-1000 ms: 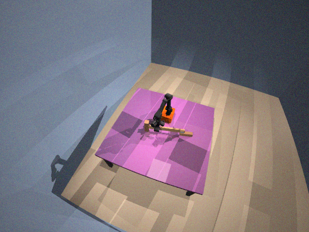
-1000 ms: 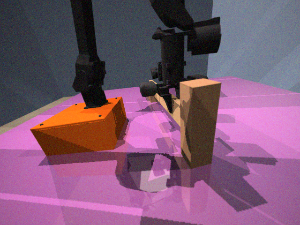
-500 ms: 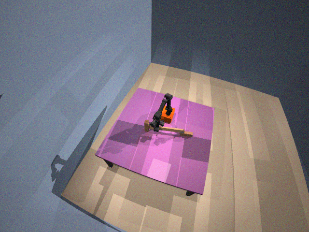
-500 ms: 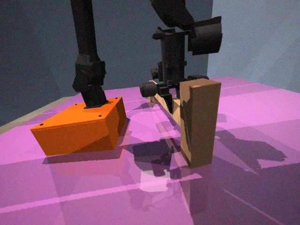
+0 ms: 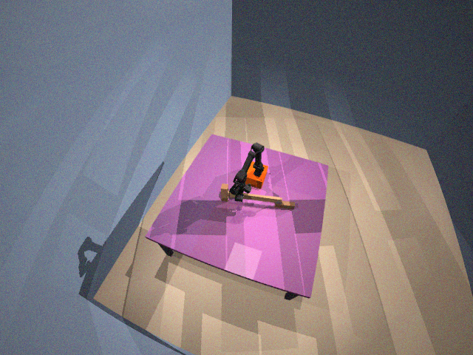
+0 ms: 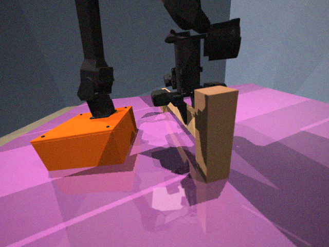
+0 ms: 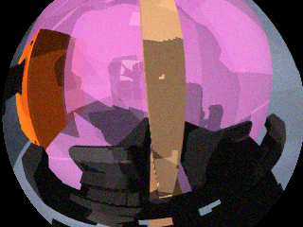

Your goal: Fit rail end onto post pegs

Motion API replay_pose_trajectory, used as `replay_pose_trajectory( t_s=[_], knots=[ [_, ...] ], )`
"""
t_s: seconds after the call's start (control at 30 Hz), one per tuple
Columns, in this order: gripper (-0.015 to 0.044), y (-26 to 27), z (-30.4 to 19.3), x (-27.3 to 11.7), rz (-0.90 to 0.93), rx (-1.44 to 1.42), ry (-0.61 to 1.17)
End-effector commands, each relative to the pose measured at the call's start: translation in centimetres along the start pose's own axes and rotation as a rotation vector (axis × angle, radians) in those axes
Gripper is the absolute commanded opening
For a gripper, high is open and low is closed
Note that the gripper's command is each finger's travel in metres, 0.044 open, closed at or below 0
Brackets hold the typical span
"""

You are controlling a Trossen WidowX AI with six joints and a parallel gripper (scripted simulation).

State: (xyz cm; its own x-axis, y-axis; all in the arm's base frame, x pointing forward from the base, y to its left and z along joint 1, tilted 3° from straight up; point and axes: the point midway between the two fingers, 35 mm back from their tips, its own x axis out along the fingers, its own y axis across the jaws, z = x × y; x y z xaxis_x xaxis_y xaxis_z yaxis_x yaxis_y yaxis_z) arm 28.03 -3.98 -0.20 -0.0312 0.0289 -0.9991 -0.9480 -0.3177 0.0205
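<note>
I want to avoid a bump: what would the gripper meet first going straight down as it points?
Probably the pink tabletop, beneath the wooden rail clamped in the gripper; the remaining drop is hard to judge.
</note>
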Motion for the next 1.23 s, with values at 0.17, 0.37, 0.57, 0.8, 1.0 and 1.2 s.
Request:
replay_pose_trajectory(
  t_s=[0.17,0.37,0.57,0.8,1.0,1.2],
  knots=[
    [0.0263,0.0,0.0,0.0,0.000,0.000,0.000],
    [0.0420,0.0,0.0,0.0,0.000,0.000,0.000],
    [0.0440,0.0,0.0,0.0,0.000,0.000,0.000],
    [0.0440,0.0,3.1,-3.0,-0.008,-0.003,0.005],
    [0.0440,0.0,3.1,-3.0,-0.008,-0.003,0.005],
    [0.0440,0.0,3.1,-3.0,-0.008,-0.003,0.005]
  ],
)
